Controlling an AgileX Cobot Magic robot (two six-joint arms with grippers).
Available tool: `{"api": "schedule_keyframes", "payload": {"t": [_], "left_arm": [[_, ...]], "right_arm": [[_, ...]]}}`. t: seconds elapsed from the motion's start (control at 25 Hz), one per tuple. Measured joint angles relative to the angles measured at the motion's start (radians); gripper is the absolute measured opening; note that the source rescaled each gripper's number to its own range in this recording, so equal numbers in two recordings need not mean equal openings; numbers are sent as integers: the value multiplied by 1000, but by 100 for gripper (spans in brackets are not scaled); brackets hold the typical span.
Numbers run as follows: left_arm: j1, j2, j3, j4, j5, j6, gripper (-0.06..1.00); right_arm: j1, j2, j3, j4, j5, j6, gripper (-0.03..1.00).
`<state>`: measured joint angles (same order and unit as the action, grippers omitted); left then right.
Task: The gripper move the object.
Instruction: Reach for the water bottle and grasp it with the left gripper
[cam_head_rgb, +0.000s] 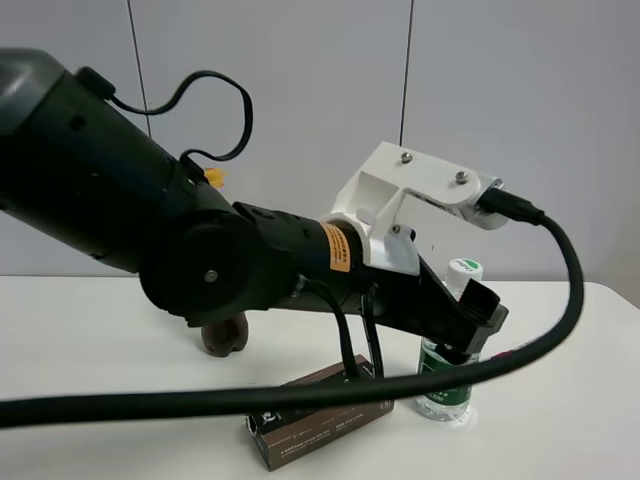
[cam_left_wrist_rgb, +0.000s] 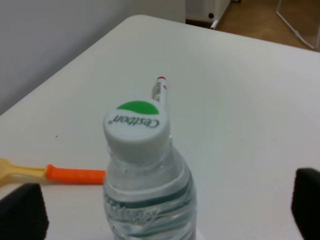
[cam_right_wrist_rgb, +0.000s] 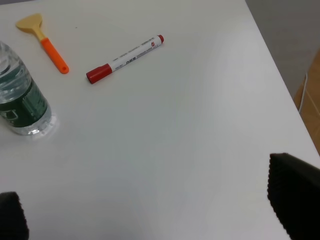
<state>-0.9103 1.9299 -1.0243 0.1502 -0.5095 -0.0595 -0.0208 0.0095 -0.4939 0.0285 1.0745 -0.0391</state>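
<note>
White table (cam_left_wrist_rgb: 240, 100) with a small water bottle (cam_left_wrist_rgb: 146, 192) standing up on it. The water bottle is clear plastic with a green label. Its cap (cam_left_wrist_rgb: 135, 127) is white with a green patch on top.

The left gripper (cam_head_rgb: 478, 322) is down at the water bottle. In the left wrist view its two black jaws sit far apart, one on each side of the water bottle. They do not touch it and they hold nothing.

The right gripper (cam_right_wrist_rgb: 152, 205) hangs over a bare part of the table. Its jaws are wide apart too, with nothing between them. The water bottle is off to one side of it, well apart.

A red and white marker (cam_right_wrist_rgb: 125, 57) lies flat on the table near the water bottle. A little scraper (cam_right_wrist_rgb: 47, 45) with an orange handle and a yellow end lies near it too.

In the high view a flat brown box (cam_head_rgb: 320, 415) lies just beside the water bottle. A dark brown lump (cam_head_rgb: 225, 335) sits farther back, behind the arm. I cannot tell what it is.
</note>
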Motion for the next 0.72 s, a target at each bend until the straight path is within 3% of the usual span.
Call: {"api": "schedule_keyframes", "payload": {"t": [0.72], "left_arm": [[0, 205, -134, 0, -1, -2, 100]], "right_arm": [[0, 0, 0, 0, 0, 0, 100]]}}
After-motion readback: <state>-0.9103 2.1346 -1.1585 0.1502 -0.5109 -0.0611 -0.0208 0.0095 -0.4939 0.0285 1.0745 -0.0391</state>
